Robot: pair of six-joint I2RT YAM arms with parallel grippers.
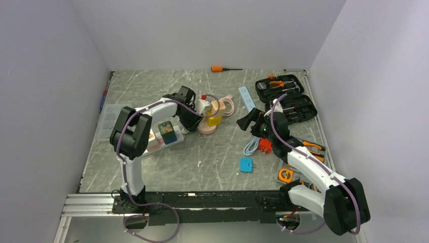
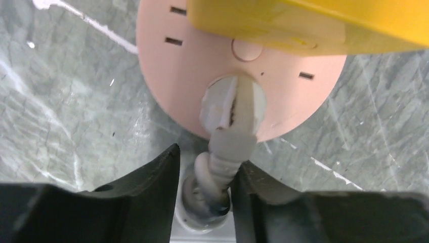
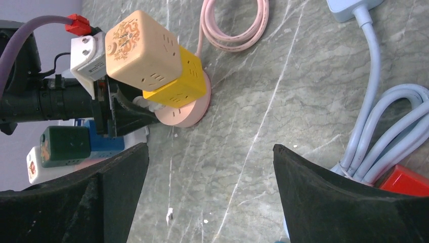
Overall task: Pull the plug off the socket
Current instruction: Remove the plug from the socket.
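At the left gripper [image 2: 206, 169], closing from both sides on the ribbed neck of the white plug [image 2: 233, 104]. Just ahead, seated in the face of the pink disc [image 2: 172, 86], next to the yellow cube [image 2: 313, 20]; neck running back along the face toward the gripper. Probably needs a lift off the face, not a tug along the neck. With nothing pinning the disc, likely to ride up too. No plug made out in the strip [image 1: 246, 98], lying lengthwise away from the bases, well right of this hand. Nearer it, the right gripper [image 3: 210, 195], spread wide and holding nothing.
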